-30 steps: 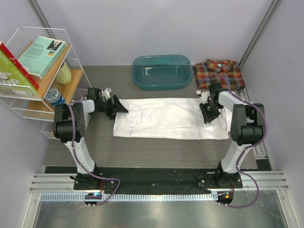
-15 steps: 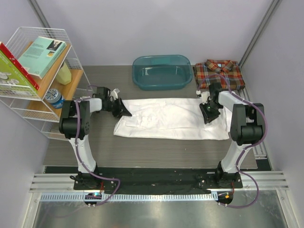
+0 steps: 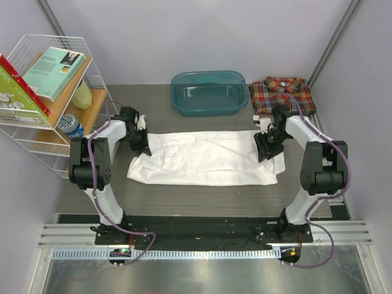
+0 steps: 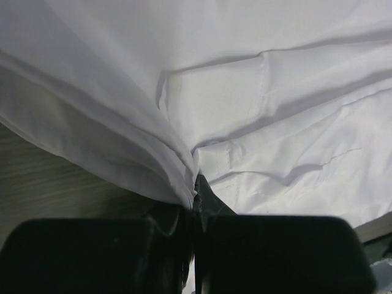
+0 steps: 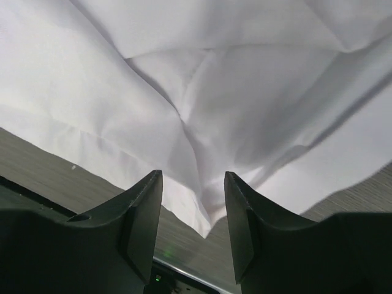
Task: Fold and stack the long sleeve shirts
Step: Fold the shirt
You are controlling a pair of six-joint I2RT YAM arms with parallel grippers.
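The plain white long-sleeved cloth shirt [image 3: 202, 160] lies spread as a wide band across the middle of the dark grey wood-grain surface [image 3: 184, 199]. The left gripper [image 4: 195, 188] is pinched together on a bunched fold at the shirt's far left edge. The right gripper [image 5: 191, 184] has its fingers apart over the shirt's right end, with cloth showing between them. The folded red, orange and navy plaid collared shirt [image 3: 282, 93] rests at the far right corner, just beside the teal plastic tub [image 3: 207, 93].
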